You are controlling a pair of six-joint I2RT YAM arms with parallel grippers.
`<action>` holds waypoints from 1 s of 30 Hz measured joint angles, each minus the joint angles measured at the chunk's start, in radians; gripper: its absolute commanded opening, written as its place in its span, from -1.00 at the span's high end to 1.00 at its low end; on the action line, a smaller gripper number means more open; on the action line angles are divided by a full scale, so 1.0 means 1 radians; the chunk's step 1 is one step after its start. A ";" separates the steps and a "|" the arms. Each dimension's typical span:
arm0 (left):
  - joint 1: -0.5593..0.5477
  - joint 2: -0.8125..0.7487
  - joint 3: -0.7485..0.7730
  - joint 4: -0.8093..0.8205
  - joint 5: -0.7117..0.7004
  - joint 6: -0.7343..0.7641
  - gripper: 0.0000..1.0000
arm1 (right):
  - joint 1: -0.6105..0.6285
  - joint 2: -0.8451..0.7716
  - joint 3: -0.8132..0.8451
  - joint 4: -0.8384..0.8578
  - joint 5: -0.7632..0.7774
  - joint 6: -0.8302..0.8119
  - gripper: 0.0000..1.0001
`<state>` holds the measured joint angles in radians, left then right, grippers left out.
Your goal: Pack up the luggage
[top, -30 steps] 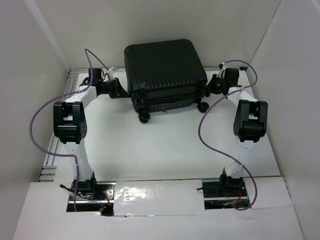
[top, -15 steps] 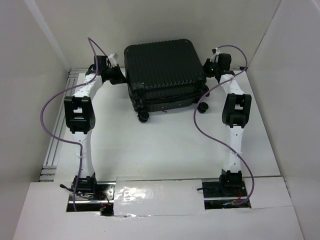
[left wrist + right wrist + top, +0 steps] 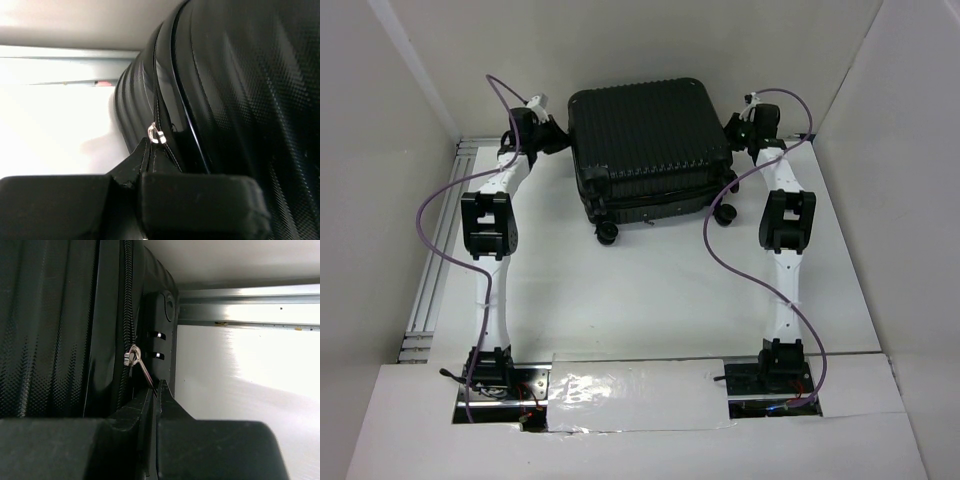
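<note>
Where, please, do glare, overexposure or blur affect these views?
Top external: even light, glare only on the shiny strip at the near edge. Left wrist: table blown out, pincer soft, luggage weave sharp. Right wrist: table blown out, zip pull crisp.

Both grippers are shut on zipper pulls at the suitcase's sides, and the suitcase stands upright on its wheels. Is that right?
No. The luggage lies flat, ribbed shell up, wheels jutting toward the arms; the top view shows it. The left gripper and right gripper are shut on zipper pulls.
</note>
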<state>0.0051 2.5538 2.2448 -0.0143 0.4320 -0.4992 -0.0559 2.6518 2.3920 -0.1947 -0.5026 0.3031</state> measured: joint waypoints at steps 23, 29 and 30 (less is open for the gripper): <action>-0.037 -0.230 -0.393 0.153 -0.039 0.088 1.00 | 0.073 -0.271 -0.449 0.200 0.280 -0.079 1.00; -0.043 -0.369 -0.552 0.086 -0.044 0.178 1.00 | 0.108 -0.409 -0.657 0.239 0.356 -0.111 1.00; -0.045 -0.391 -0.575 0.072 -0.052 0.193 1.00 | 0.115 -0.432 -0.691 0.245 0.366 -0.119 1.00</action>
<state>-0.0399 2.1628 1.6699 0.0582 0.3798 -0.3058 0.0589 2.2196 1.7008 0.0505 -0.1368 0.1841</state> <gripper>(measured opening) 0.036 0.046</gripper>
